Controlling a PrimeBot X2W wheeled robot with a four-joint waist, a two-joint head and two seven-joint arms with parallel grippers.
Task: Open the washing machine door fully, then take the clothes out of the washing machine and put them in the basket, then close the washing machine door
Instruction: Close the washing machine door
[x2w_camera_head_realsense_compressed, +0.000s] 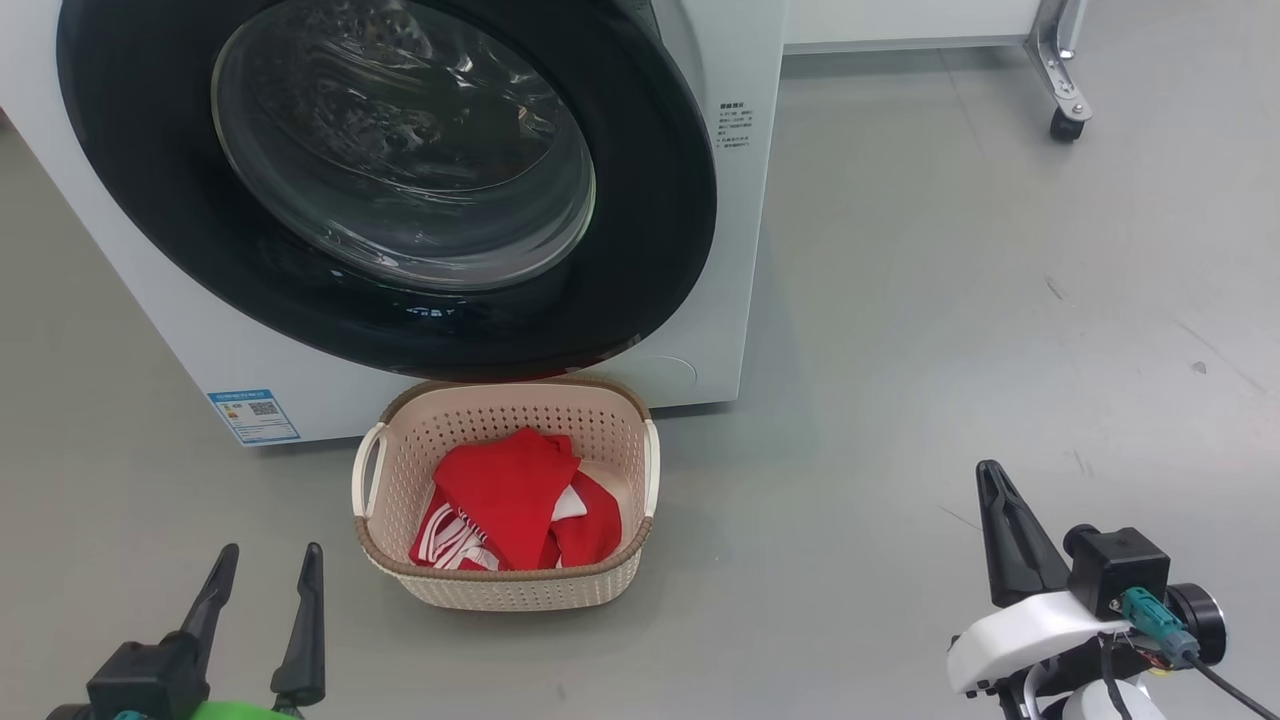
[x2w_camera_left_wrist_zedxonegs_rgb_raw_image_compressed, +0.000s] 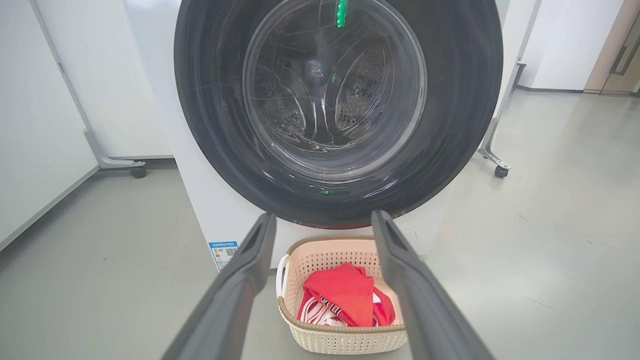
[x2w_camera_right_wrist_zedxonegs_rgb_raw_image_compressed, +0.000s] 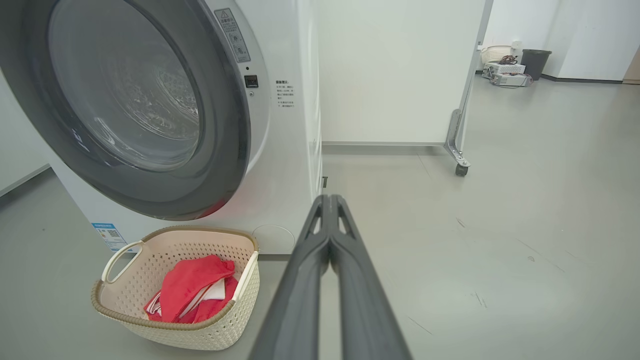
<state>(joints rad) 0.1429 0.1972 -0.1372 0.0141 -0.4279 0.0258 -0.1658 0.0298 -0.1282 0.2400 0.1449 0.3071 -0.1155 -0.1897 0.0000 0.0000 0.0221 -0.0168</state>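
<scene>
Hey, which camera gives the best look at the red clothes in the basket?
The head view: it looks down into the basket, so the clothes lie open. Both wrist views see them from lower down, partly hidden by the basket's rim.

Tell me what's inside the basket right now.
Red clothes with white stripes lie bunched in the basket. The pile covers most of the basket's floor, so anything beneath it, and how many garments there are, cannot be seen.
</scene>
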